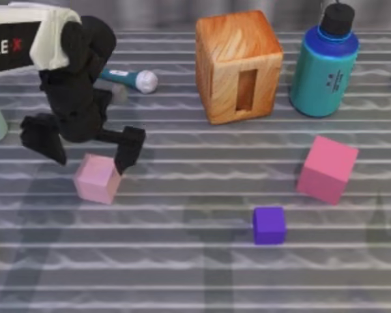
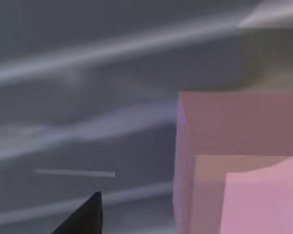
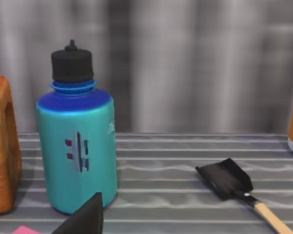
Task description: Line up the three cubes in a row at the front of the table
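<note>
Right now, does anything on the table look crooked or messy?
Nothing is spilled or broken. The hot pink cube sits turned at an angle to the table's stripes, and the pale pink cube is slightly turned too. The small purple cube sits square. The left tool hangs open over the pale pink one.

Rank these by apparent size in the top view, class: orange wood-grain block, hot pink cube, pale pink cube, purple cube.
1. Orange wood-grain block
2. Matte hot pink cube
3. Matte pale pink cube, partly covered by a finger of the left gripper
4. Small purple cube
</note>
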Controlling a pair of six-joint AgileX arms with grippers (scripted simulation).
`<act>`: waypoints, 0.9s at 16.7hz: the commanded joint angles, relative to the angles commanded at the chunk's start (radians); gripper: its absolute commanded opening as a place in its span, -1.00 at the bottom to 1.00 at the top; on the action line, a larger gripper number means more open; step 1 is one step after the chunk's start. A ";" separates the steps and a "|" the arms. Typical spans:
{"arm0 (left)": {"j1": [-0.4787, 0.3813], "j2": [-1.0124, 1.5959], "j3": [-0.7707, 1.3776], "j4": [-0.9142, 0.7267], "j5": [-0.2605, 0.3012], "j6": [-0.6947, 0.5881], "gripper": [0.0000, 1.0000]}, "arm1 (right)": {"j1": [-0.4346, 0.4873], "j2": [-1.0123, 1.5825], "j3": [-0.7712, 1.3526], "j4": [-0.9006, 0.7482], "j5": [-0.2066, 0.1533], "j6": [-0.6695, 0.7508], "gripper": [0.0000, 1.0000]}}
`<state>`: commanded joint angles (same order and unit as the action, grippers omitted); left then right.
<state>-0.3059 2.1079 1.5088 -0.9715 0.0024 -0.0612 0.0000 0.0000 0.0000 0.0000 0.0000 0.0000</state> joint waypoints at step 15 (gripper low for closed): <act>0.002 0.074 -0.106 0.180 0.001 0.003 0.25 | 0.000 0.000 0.000 0.000 0.000 0.000 1.00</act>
<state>-0.3036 2.1823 1.4030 -0.7915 0.0029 -0.0577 0.0000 0.0000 0.0000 0.0000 0.0000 0.0000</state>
